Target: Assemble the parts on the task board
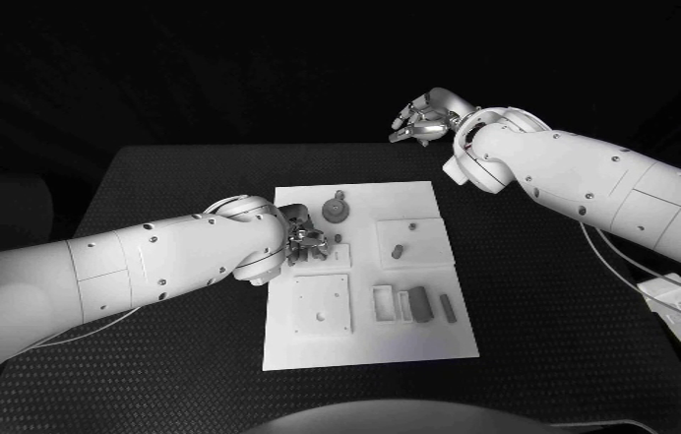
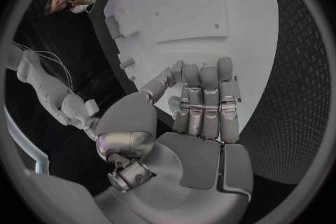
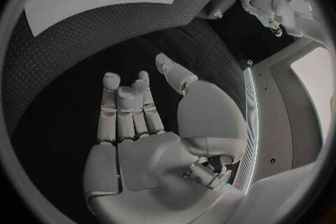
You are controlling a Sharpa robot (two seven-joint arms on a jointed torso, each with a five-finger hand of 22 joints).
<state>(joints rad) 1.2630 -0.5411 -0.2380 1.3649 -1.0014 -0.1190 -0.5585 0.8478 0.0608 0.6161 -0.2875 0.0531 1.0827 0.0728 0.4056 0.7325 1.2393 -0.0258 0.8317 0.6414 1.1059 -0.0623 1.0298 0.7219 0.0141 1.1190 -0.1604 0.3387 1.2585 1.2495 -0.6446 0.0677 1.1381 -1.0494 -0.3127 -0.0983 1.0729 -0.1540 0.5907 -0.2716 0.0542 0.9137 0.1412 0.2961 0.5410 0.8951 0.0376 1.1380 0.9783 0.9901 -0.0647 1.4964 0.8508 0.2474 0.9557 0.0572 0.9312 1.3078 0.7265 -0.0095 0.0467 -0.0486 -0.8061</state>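
Fingers of the left hand (image 2: pixel 199 106) lie together over the task board (image 1: pixel 426 198); right hand's (image 3: pixel 140 123) spread, empty.

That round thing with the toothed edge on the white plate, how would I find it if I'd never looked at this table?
Start at the white task board in the middle of the black table. Go to its far end, away from the robot, just beyond the left hand. There lies the gear, the only round, toothed piece; the other parts nearer the robot are straight bars and blocks.
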